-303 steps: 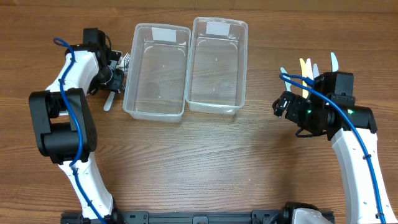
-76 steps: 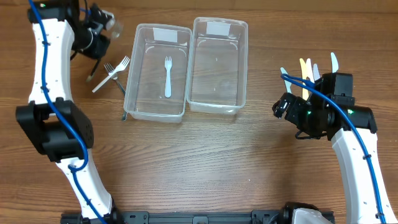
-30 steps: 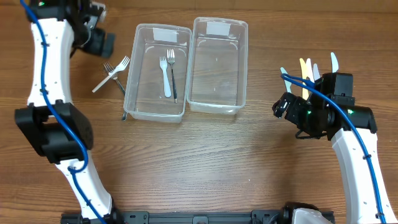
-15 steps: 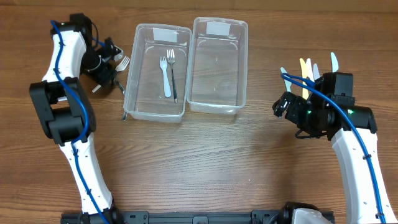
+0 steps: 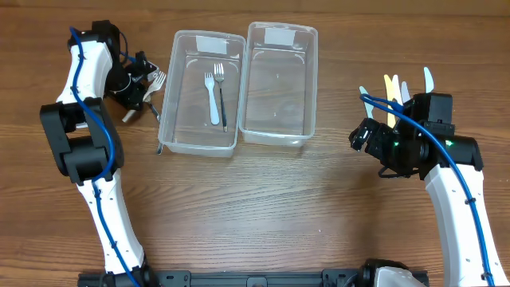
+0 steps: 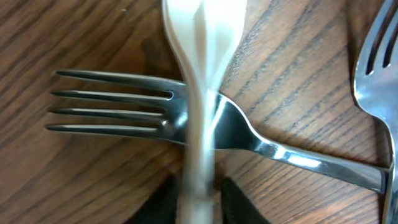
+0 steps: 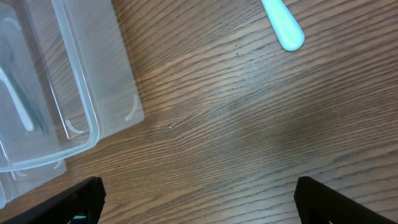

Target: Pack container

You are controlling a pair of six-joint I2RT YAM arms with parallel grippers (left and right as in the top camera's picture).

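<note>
Two clear plastic containers stand side by side at the back. The left container (image 5: 167, 137) holds a white plastic fork (image 5: 212, 100) and a metal fork (image 5: 221, 100). The right container (image 5: 312, 80) holds nothing. My left gripper (image 5: 137, 88) is down on the table left of the left container, shut on the handle of a white plastic fork (image 6: 202, 93). That fork lies across a metal fork (image 6: 124, 112). My right gripper (image 5: 362, 137) is open and empty over bare wood at the right.
Another metal fork (image 6: 376, 81) lies just right of the crossed pair. Several pastel plastic utensils (image 5: 392, 86) lie behind the right arm; one handle end (image 7: 283, 28) shows in the right wrist view. A dark utensil end (image 5: 159, 148) sticks out by the left container's front-left corner.
A metal fork has joined the white fork in the left container. My left gripper has come down from the far left onto the forks beside it. The right arm has not moved.
</note>
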